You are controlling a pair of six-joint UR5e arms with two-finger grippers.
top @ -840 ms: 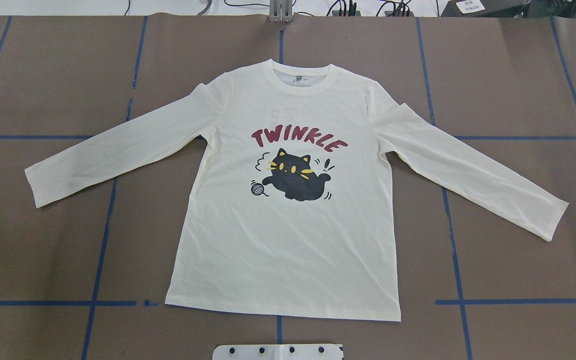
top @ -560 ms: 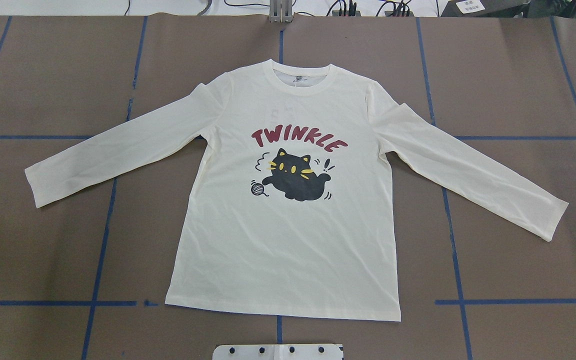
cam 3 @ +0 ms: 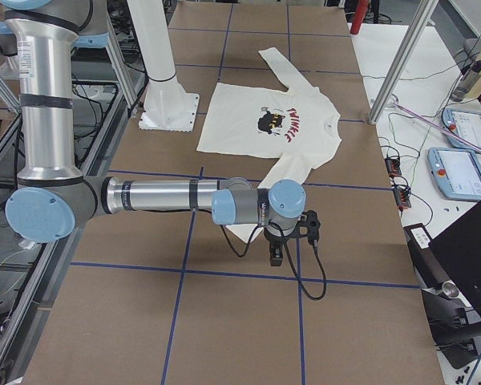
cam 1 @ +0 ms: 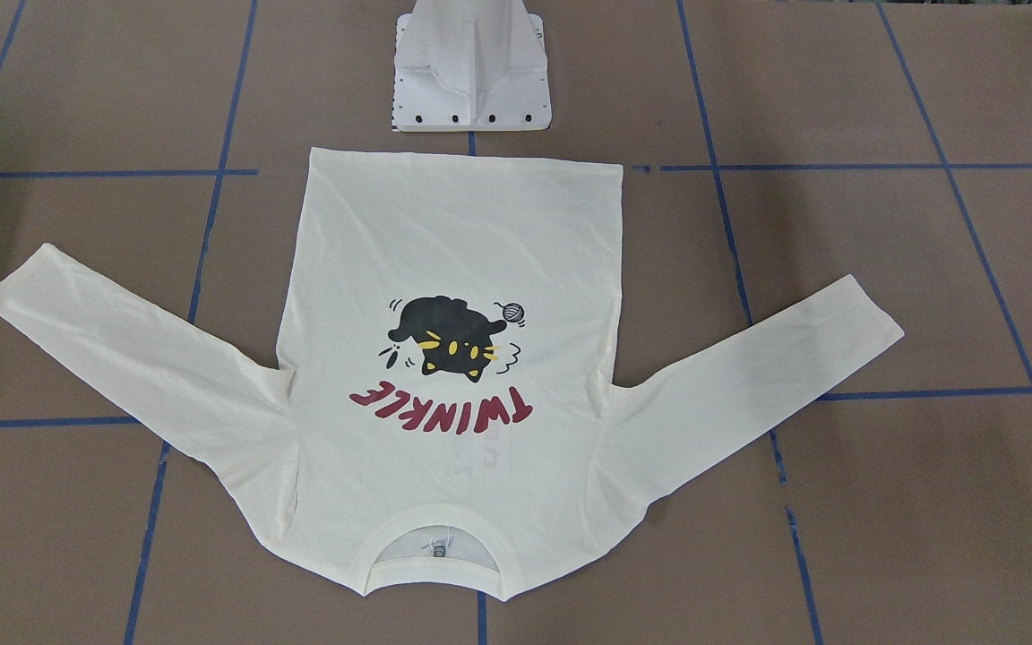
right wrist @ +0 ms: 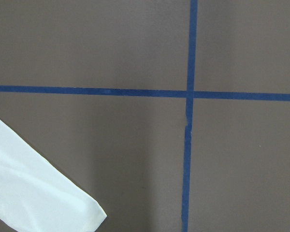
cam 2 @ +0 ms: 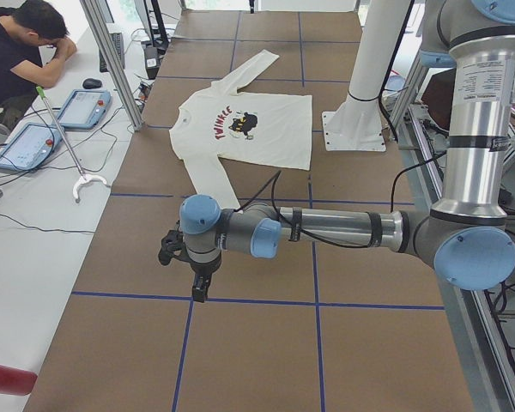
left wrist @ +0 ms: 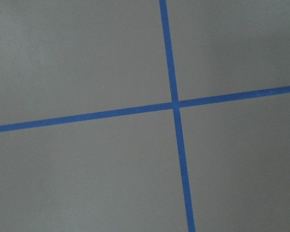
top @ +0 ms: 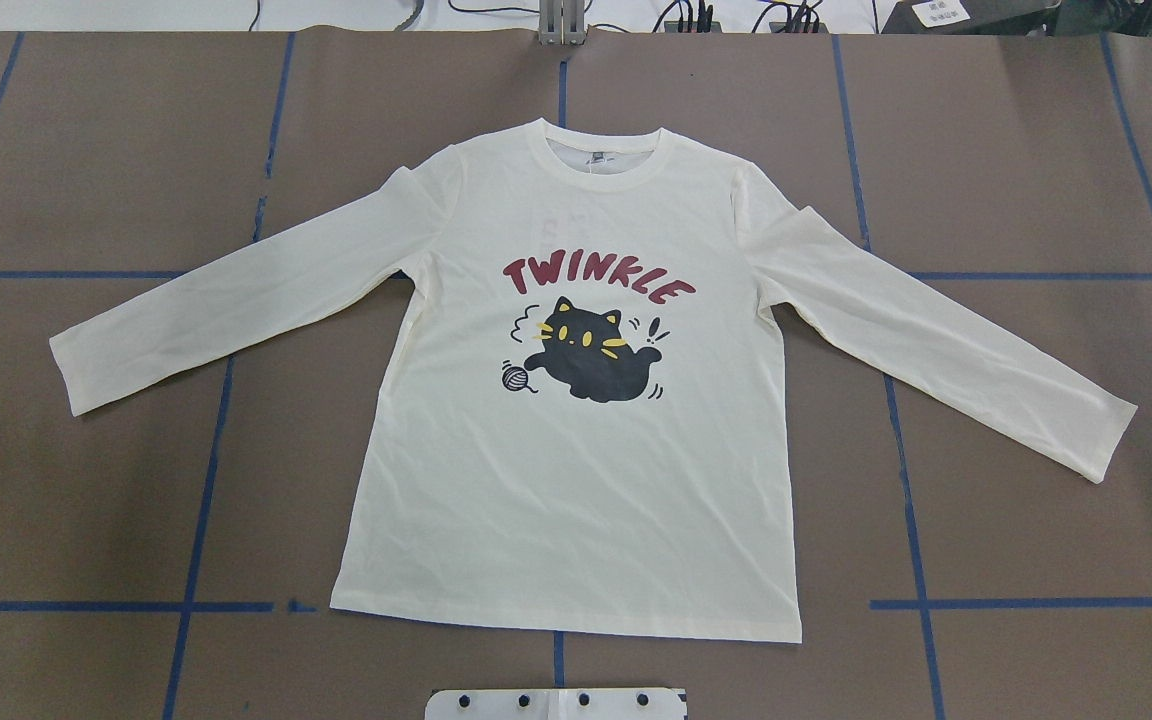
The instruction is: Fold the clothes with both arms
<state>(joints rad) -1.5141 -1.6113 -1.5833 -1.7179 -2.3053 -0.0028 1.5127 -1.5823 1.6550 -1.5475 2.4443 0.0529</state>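
The cream long-sleeved shirt (top: 576,480) lies flat and face up in the middle of the table, with both sleeves spread out and down and the black cat and red "TWINKLE" print showing. It also shows in the front view, shirt (cam 1: 453,251). My left gripper (cam 2: 198,287) hangs over bare table past the left sleeve's end. My right gripper (cam 3: 276,255) does the same past the right sleeve; that sleeve's cuff (right wrist: 43,198) shows in the right wrist view. I cannot tell whether either gripper is open or shut. Neither arm shows in the overhead or front view.
The brown table (top: 86,500) carries a grid of blue tape lines (left wrist: 174,104). The white pedestal base (cam 1: 471,81) stands just behind the shirt's hem. A person (cam 2: 21,47) sits at a side table with teach pendants (cam 2: 81,107). A red cylinder (cam 2: 4,378) lies near the other end.
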